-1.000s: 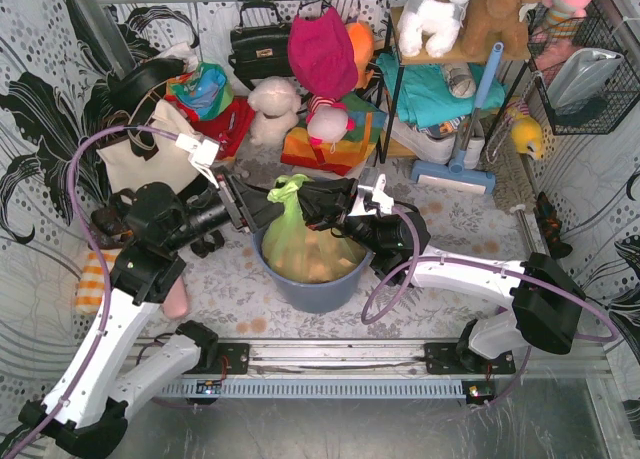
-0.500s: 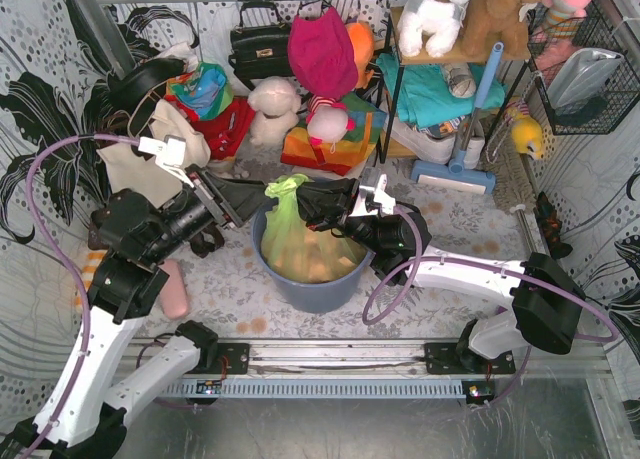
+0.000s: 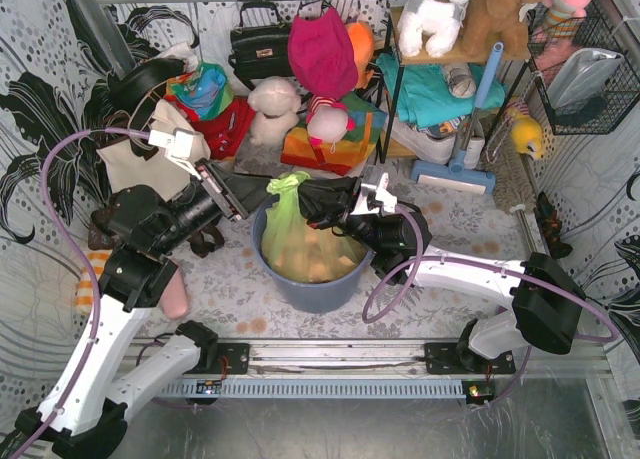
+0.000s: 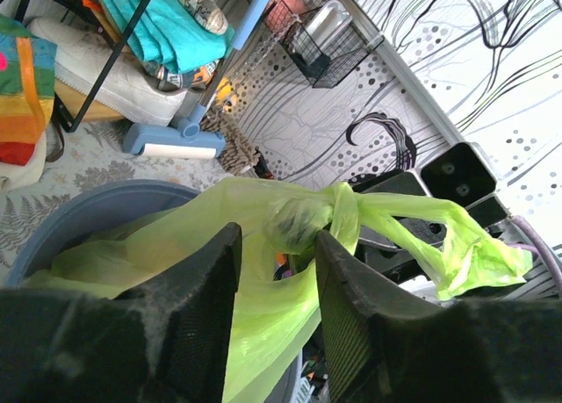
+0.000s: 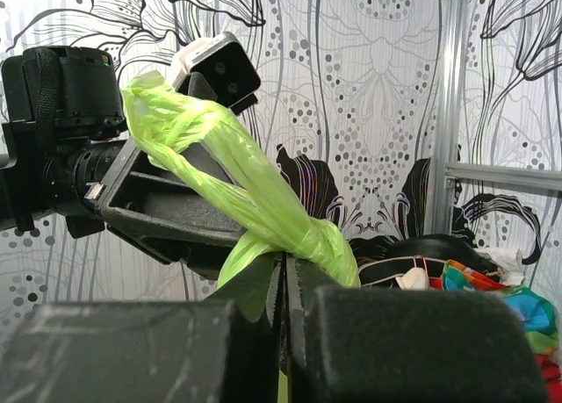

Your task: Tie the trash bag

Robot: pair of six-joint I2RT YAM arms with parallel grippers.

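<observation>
The light-green trash bag point(image 3: 300, 237) sits in the blue-grey bin point(image 3: 312, 291) with tan paper showing through. Its top is twisted into a knot point(image 3: 288, 185) with loose tails. My right gripper point(image 3: 310, 201) is shut on the bag's neck just under the knot point(image 5: 320, 241), its jaws pressed together point(image 5: 285, 276). My left gripper point(image 3: 260, 192) is open at the left of the knot. In the left wrist view its fingers point(image 4: 198, 306) stand apart either side of the bag plastic point(image 4: 263, 289), with the knot point(image 4: 303, 217) just beyond the tips.
A cream tote bag point(image 3: 140, 159) lies behind the left arm. Handbags, soft toys and cloths crowd the back point(image 3: 320, 59). A black rack point(image 3: 440, 89) and a blue sweeper point(image 3: 460, 169) stand at the back right. A patterned wall point(image 5: 378, 87) faces the right wrist.
My left gripper rose slightly, staying close to the knot. The right gripper kept its hold and hardly moved.
</observation>
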